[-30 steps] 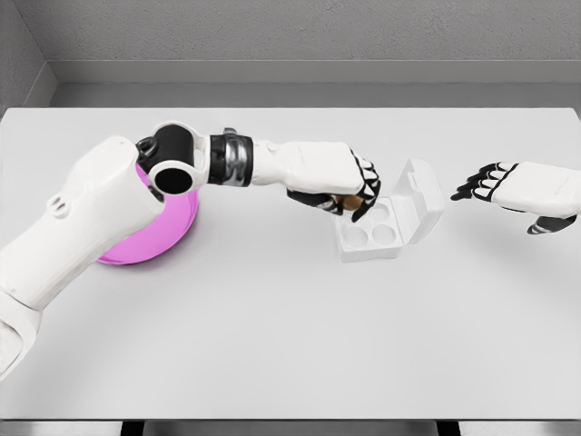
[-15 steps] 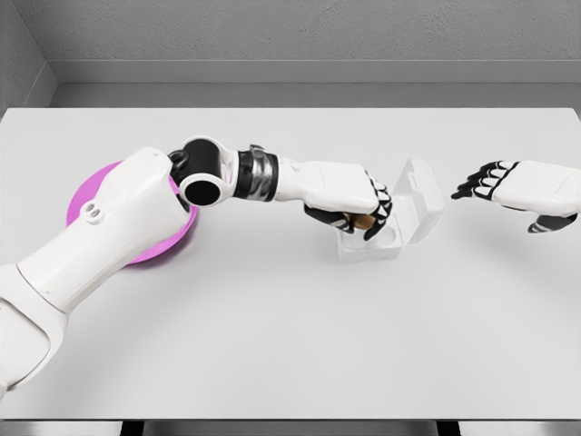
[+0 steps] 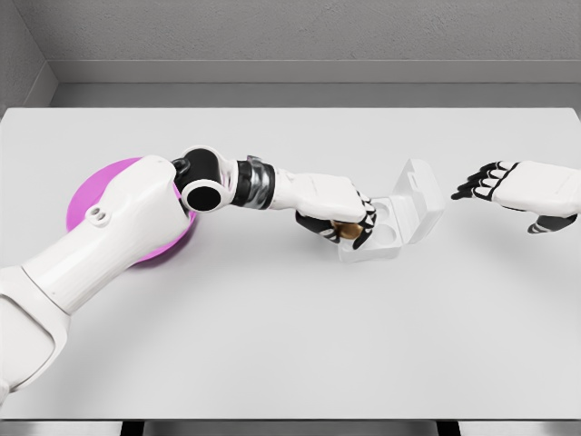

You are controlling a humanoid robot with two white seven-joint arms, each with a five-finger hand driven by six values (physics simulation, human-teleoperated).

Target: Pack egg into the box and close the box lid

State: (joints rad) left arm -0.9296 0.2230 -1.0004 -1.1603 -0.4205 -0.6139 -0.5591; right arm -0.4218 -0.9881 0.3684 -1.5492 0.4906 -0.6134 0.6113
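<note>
while left hand (image 3: 340,218) grips brown egg (image 3: 344,231), white box (image 3: 392,223) lid's up; right hand (image 3: 508,186) slack.

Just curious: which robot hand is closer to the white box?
Left. The left robot hand holds the egg at the box; the right robot hand hovers apart.
</note>
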